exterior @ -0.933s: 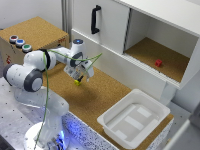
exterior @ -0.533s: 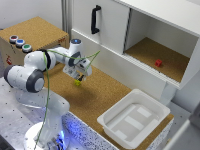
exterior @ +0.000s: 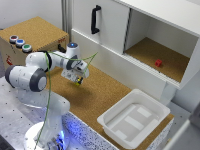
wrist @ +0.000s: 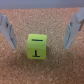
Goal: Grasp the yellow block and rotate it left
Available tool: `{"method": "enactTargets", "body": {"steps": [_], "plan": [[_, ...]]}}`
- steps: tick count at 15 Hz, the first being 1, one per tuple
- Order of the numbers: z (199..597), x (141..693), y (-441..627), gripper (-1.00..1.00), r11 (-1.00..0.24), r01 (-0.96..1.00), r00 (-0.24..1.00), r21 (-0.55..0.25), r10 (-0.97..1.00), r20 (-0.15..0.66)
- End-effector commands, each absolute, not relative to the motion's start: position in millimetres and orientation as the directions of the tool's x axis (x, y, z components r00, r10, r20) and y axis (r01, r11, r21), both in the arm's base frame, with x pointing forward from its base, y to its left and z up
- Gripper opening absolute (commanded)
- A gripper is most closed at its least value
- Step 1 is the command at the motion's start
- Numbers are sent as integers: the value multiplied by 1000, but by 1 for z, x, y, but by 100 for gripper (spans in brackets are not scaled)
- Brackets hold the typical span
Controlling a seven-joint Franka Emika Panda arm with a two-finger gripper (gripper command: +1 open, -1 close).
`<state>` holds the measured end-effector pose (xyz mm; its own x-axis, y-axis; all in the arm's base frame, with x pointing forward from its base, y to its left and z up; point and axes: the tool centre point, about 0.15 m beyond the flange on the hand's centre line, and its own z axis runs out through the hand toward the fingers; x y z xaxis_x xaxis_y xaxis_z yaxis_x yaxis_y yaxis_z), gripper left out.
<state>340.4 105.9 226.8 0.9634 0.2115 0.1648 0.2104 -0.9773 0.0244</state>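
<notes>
Right now the gripper (wrist: 41,34) hangs over the yellow block (wrist: 37,46), and its two fingers (wrist: 10,32) are spread apart with the block between them. Neither finger touches the block; there is bare cork on each side of it. The block sits flat on the cork floor (exterior: 95,95), in front of the white cabinet (exterior: 107,30) and away from the white tray (exterior: 134,120). So the grab step looks to be in hand, but it is not done. Next, I think the fingers need to come a bit lower around the block and then squeeze it from both sides. After that the wrist would turn to spin the block to the left. The block is small next to the fingers, so the squeeze should land on the middle of its sides, or it may pop out. Some things are hard to see. In the exterior view the block (exterior: 77,83) is only a tiny yellow spot under the gripper (exterior: 76,80), and the fingers there cannot be told apart. In the wrist view the finger tips are blurry, so I cannot tell how high they are above the cork. A black mark on the block's face looks like an upside-down letter T.
</notes>
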Motion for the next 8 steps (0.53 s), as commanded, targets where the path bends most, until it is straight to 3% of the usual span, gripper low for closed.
{"method": "enactTargets", "body": {"steps": [1, 8], "plan": [[200, 373, 109, -100, -965, 262, 960, -15, 259, 103], [223, 356, 105, -100, -977, 210, 973, -26, 206, 105]]}}
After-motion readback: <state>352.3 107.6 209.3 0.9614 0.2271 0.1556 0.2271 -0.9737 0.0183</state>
